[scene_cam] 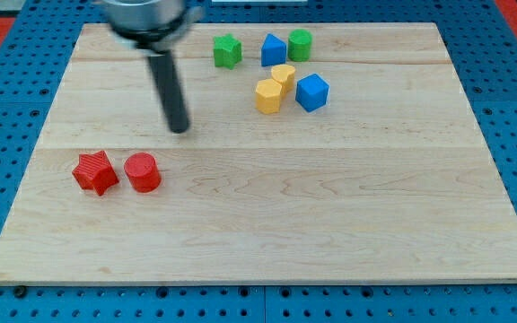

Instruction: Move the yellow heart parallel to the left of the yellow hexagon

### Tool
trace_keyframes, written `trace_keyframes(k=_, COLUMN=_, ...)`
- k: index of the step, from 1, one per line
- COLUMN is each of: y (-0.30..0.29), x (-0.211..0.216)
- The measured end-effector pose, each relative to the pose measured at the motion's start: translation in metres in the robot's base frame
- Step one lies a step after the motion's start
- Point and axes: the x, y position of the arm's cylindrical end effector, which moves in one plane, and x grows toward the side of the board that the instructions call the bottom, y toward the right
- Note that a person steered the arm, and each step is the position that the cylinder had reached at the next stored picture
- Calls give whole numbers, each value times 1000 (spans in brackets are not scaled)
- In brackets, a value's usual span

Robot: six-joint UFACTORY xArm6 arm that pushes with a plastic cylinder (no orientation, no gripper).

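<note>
Two yellow blocks touch each other near the view's top centre. The upper one [283,75] looks like the yellow heart. The lower left one [268,95] looks like the yellow hexagon; the shapes are hard to make out. My tip [179,129] rests on the wooden board [330,224], well to the view's left of both yellow blocks and apart from every block. The dark rod rises from it towards the view's top.
A blue block [311,91] sits just right of the yellow pair. A second blue block [274,49], a green star [227,50] and a green round block [300,44] lie above them. A red star [94,172] and a red cylinder [142,172] sit at the left.
</note>
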Motion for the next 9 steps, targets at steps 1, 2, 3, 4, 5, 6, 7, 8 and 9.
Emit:
trace_keyframes(k=1, y=47, x=0)
trace_keyframes(k=2, y=134, x=-9)
trace_keyframes(k=3, y=146, x=-35)
trace_keyframes(k=4, y=159, x=-73)
trace_keyframes(k=5, y=153, x=-75)
trace_keyframes(k=6, y=106, x=-73)
trace_keyframes(k=7, y=66, x=-80)
trace_keyframes(k=8, y=64, x=-95)
trace_keyframes(k=9, y=104, x=-99)
